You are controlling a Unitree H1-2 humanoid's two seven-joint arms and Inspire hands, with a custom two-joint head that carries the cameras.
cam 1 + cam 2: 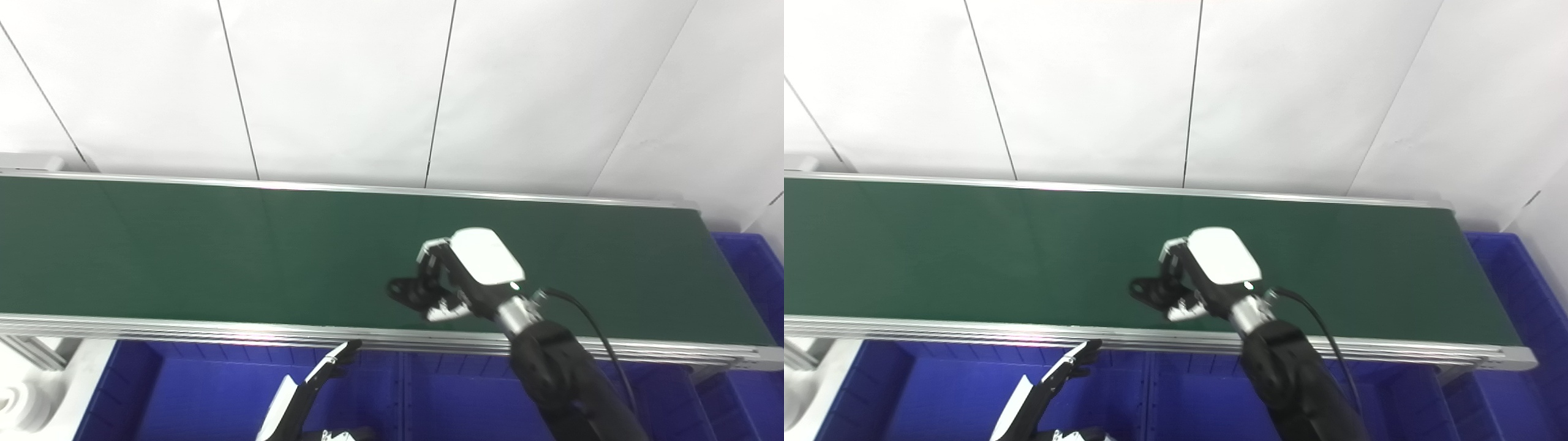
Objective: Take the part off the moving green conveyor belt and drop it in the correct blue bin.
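Right hand [456,278] is hovering over the dark green conveyor belt [184,245], fingers pinching a small black part [405,290]. Left hand [306,392] is extending straight, spread fingers above the blue plastic bins [202,392].

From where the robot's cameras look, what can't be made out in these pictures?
- Small dark part: half hidden by the right hand in both views; its shape is unclear, as is whether the fingers grip it.
- Left arm: cut off by the bottom edge, though the hand is visibly open.
- Blue plastic bins: cropped; contents hidden.
- Green conveyor belt: motion undetectable.
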